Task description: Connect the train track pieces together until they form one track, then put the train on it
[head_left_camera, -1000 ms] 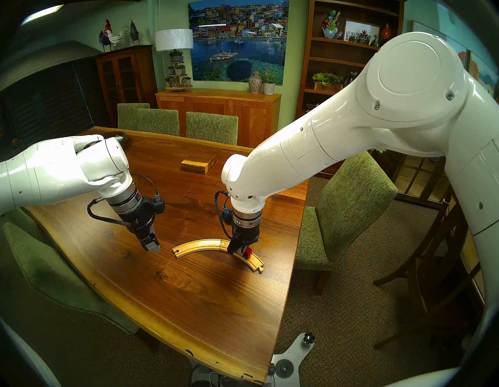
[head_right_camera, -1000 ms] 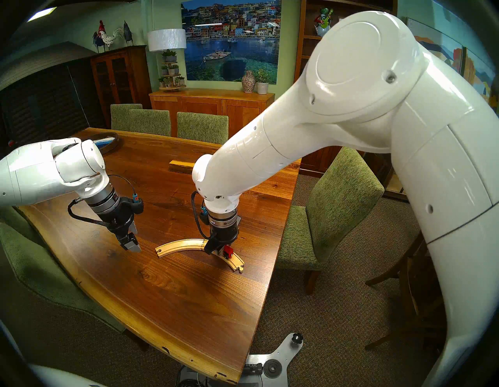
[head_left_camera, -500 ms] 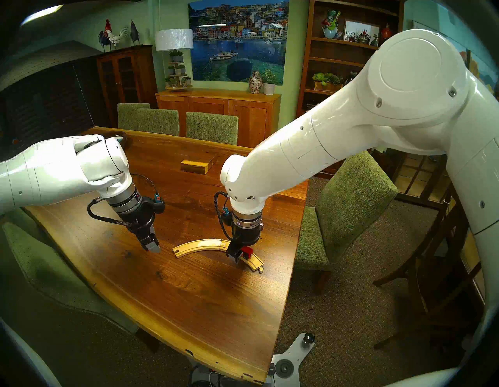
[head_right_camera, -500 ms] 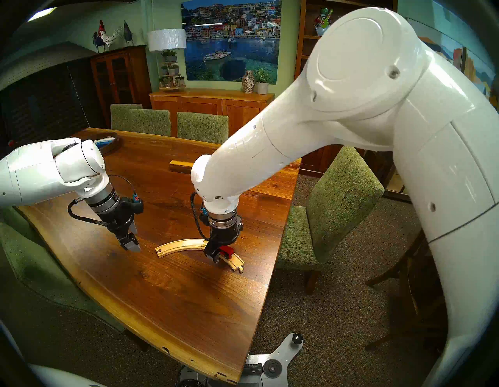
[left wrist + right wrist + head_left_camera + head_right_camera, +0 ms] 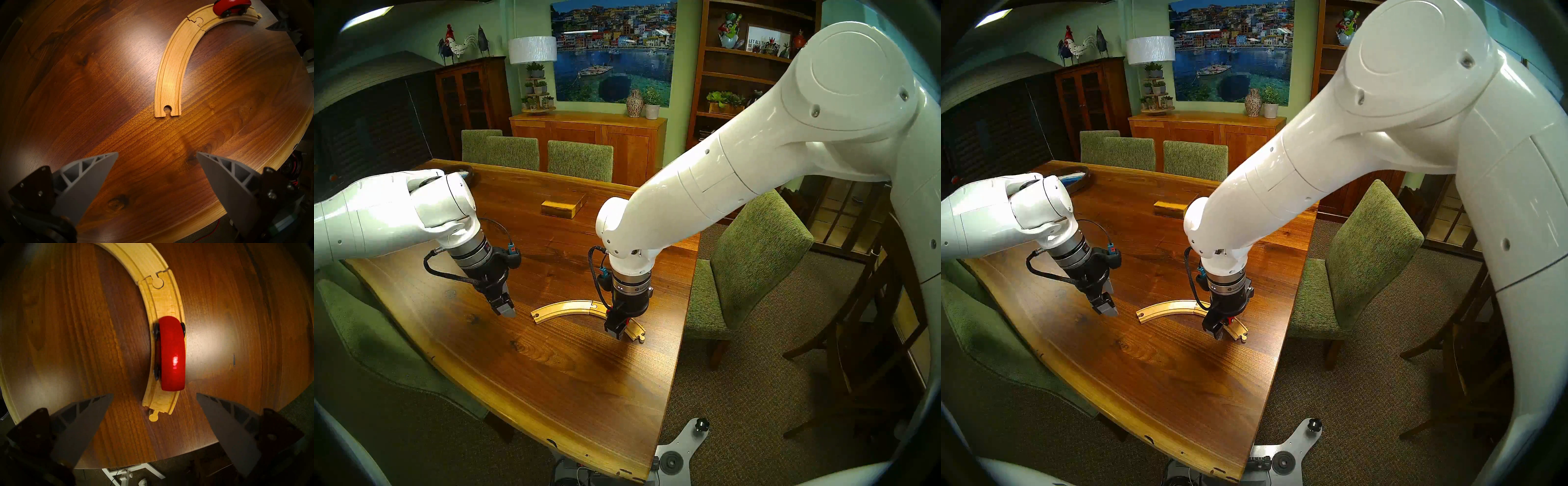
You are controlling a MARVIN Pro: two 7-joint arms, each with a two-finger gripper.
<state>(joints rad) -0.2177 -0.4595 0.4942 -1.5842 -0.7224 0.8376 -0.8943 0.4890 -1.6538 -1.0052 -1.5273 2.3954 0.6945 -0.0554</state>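
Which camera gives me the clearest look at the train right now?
Right wrist view: the train fills the middle, seen from above, sitting on the track, clear of both fingers. Left wrist view catches it side-on at the top edge. In both head views the right gripper hides nearly all of it.

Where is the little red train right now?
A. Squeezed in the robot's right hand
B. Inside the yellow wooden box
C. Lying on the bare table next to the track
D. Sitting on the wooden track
D. The train sits with its wheels on the track, and the right hand is open and not touching it.
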